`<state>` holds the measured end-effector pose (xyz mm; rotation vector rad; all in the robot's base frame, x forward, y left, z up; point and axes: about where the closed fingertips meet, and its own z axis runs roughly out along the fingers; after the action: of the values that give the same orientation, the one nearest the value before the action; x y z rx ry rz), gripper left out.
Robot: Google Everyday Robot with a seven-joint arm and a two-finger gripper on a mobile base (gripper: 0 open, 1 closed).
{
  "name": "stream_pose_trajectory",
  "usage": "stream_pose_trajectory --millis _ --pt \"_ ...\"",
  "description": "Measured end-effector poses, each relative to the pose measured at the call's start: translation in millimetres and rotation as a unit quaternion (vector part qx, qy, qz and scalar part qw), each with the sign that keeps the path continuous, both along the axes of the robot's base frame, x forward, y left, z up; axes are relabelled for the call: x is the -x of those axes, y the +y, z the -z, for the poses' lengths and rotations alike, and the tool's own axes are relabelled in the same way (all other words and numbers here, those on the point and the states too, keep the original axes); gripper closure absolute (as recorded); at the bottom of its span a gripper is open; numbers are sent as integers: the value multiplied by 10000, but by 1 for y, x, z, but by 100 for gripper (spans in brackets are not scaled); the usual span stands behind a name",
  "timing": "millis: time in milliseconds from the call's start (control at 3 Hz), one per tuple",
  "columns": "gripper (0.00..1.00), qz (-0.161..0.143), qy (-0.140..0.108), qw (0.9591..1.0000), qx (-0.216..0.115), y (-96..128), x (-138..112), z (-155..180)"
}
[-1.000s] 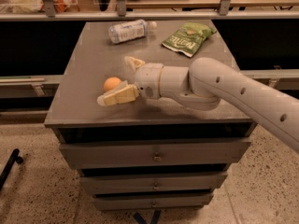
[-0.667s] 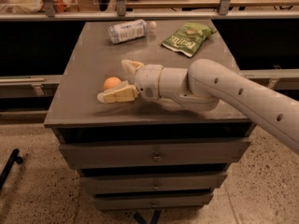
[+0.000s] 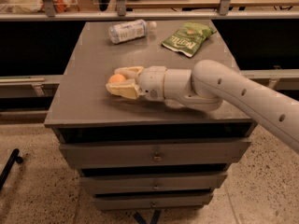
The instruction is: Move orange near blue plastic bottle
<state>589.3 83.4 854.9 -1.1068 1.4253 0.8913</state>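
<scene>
Camera view: jaws, centre-left on bench (image 3: pixel 84 101), closing on orange (image 3: pixel 117 78). Lift clear, carry toward upper left, set down beside bottle (image 3: pixel 128 31) without nudging it.

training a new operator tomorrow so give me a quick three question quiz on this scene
1. Fill in: in the camera view the green snack bag lies to the ___ of the blue plastic bottle.
2. True or false: the bottle stands upright.
3. The gripper is low over the front left of the cabinet top. What is between its jaws? A orange, B snack bag, C bottle.

Key
1. right
2. false: it lies on its side at the back of the top
3. A: the jaws are closing on the orange
</scene>
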Motion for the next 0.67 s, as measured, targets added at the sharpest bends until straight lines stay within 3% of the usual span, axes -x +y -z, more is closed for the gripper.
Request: stream_pose_trajectory --millis 333,667 --pt "86 -345 -171 9991 191 -5 -4 -5" --pt "100 -295 -335 9990 39 -13 -12 -22"
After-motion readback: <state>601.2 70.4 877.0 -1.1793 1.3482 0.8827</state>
